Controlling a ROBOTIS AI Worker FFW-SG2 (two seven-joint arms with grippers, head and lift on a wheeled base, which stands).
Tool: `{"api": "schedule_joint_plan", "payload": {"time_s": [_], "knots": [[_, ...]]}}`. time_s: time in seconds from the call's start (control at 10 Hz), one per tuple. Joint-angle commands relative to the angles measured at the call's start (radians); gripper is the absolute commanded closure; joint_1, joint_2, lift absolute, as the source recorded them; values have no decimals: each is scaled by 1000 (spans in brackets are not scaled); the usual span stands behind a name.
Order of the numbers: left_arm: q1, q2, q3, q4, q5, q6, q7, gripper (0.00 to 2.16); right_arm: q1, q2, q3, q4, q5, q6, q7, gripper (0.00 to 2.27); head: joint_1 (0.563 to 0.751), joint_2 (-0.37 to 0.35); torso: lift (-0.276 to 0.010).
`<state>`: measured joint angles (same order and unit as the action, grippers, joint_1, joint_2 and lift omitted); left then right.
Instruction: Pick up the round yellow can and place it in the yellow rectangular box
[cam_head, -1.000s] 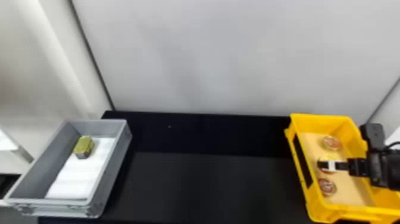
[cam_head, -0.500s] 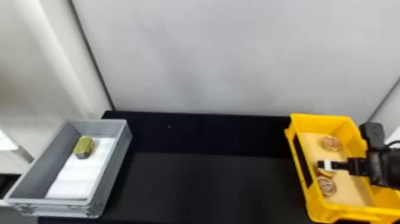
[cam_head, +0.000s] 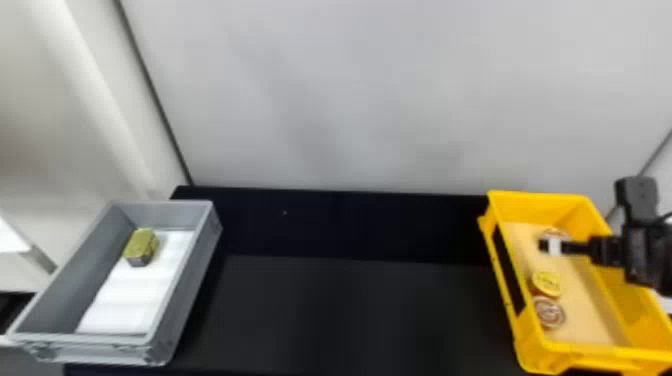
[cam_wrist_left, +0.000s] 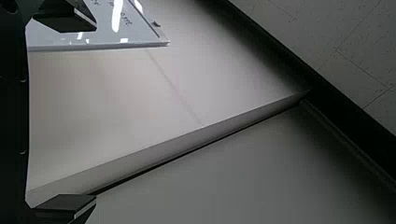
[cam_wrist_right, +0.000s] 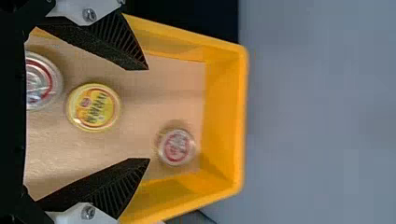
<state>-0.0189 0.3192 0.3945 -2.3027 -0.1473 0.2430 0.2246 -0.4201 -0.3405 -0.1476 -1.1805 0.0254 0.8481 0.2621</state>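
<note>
In the head view, the round yellow can (cam_head: 547, 283) stands in the yellow rectangular box (cam_head: 510, 295), near its left wall, close to a red-and-white can. My right gripper (cam_head: 551, 246) is over the box, farther back than the yellow can. The right wrist view has that can's yellow lid (cam_wrist_right: 95, 107) between the finger bases, with the open right gripper (cam_wrist_right: 148, 114) holding nothing. My left gripper (cam_wrist_left: 96, 113) stands open and idle, with a pale panel beyond it.
A grey box (cam_head: 202, 260) on the left holds a small gold-green block (cam_head: 141, 246) on white lining. Red-and-white cans (cam_head: 550, 313) share the yellow box, one of them (cam_wrist_right: 176, 146) near its far end. The black table (cam_head: 350, 310) spans between both boxes.
My right gripper has moved toward the back end of the yellow box, uncovering the yellow can in the head view. The cans and boxes stay where they were.
</note>
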Motion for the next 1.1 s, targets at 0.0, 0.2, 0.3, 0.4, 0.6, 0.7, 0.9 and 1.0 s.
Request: {"api": "schedule_joint_plan", "payload": {"time_s": [0.0, 0.2, 0.3, 0.4, 0.6, 0.7, 0.9, 1.0], "knots": [[-1, 0, 1, -3, -1, 6, -1, -2, 0, -3, 2, -229, -16, 25, -38, 71, 694, 54, -3], [-1, 0, 3, -4, -3, 9, -1, -2, -9, -3, 11, -418, -28, 21, -87, 27, 694, 54, -3], [-4, 3, 6, -4, -3, 10, -2, -2, -46, -6, 28, -502, -18, 11, -109, 19, 694, 54, -3], [-6, 9, 11, -4, -3, 13, -1, -2, -101, -17, 57, -596, 41, -2, -141, 2, 694, 54, -3], [-9, 15, 23, -8, -8, 10, -1, -2, -226, -35, 120, -728, 229, -45, -145, 2, 694, 54, -3], [-9, 17, 28, -8, -11, 10, 1, -2, -275, -38, 151, -772, 285, -95, -149, 2, 694, 54, -3], [-4, 26, 44, -14, -11, 7, 1, -2, -378, -88, 258, -824, 266, -165, -251, 1, 694, 54, -3], [-4, 32, 52, -17, -11, 4, 3, -2, -445, -112, 303, -829, 265, -182, -282, 1, 694, 54, -3]]}}
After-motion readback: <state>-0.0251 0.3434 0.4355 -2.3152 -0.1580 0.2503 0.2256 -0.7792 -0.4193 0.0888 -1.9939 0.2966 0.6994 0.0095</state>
